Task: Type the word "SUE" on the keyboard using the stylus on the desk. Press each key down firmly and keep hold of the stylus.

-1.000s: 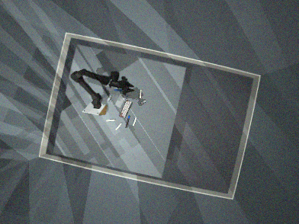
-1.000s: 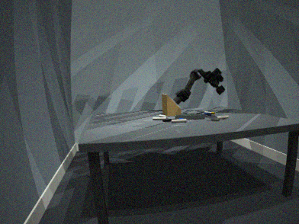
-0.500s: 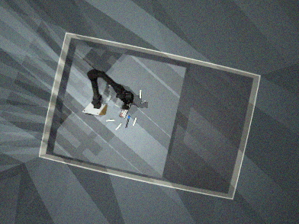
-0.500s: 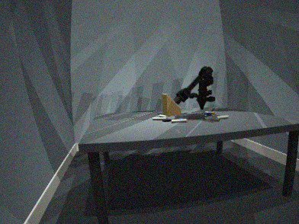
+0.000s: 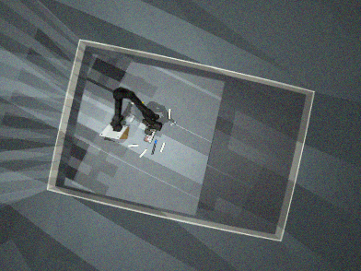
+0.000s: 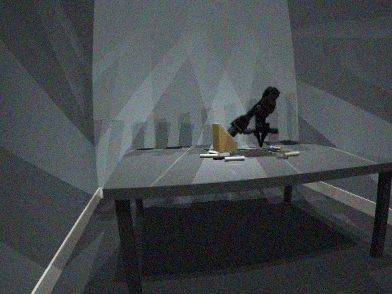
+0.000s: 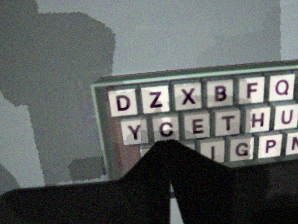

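Note:
The keyboard (image 5: 147, 138) (image 7: 118, 144) lies on the table, partly hidden by my gripper (image 5: 150, 132) (image 6: 260, 146) (image 7: 169, 142). The gripper points down over its left part, with the fingertips in front of the lower edge of the C key (image 7: 166, 128). The fingers are shut together and no stylus shows between them. The E key (image 7: 198, 125) is just right of the tips, and the U key (image 7: 286, 117) is near the right edge. No S key is visible. A thin dark and blue stick (image 5: 154, 147) lies beside the keyboard; I cannot tell whether it is the stylus.
Several white sticks (image 5: 162, 147) (image 6: 234, 158) lie around the keyboard. A brown wedge-shaped block (image 5: 124, 134) (image 6: 223, 140) with a white sloping face stands by the arm's base. A small blue and yellow thing (image 6: 275, 149) lies behind the keyboard area in the exterior view.

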Robot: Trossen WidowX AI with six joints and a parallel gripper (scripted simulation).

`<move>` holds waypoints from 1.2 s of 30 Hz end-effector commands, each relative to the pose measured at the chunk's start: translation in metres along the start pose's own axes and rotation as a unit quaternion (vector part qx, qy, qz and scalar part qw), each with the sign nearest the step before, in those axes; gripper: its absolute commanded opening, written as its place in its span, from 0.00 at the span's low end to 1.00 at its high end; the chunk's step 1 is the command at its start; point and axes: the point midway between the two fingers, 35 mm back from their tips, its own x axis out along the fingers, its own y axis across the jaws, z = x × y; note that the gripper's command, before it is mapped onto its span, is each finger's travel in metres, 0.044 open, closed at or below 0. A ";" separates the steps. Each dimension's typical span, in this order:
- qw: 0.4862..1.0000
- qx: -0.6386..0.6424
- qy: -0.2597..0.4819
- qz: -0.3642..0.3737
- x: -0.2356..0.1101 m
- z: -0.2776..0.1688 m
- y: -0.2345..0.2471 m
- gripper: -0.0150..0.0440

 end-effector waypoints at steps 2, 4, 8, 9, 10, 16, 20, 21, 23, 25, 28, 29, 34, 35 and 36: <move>1.000 0.008 0.004 0.005 0.001 0.000 0.000 0.25; 1.000 0.008 0.004 0.005 0.001 0.000 0.000 0.25; 1.000 0.009 0.003 0.002 0.001 0.002 -0.043 0.25; 1.000 0.009 0.004 0.002 0.001 0.001 -0.057 0.25; 1.000 0.008 0.004 0.003 0.001 0.000 -0.065 0.25; 1.000 0.008 0.004 0.003 0.001 -0.001 -0.067 0.25; 1.000 0.008 0.004 0.003 0.001 -0.001 -0.067 0.25; 1.000 0.008 0.004 0.003 0.001 -0.001 -0.067 0.25; 1.000 0.008 0.004 0.003 0.001 -0.001 -0.067 0.25; 1.000 0.008 0.004 0.003 0.001 -0.001 -0.067 0.25; 1.000 0.008 0.004 0.003 0.001 0.000 -0.070 0.25; 1.000 0.008 0.004 0.002 0.001 0.000 -0.078 0.25; 1.000 0.008 0.004 0.002 0.002 -0.002 -0.134 0.25; 1.000 0.008 0.004 0.002 0.002 -0.002 -0.134 0.25; 1.000 0.008 0.004 0.002 0.002 -0.002 -0.134 0.25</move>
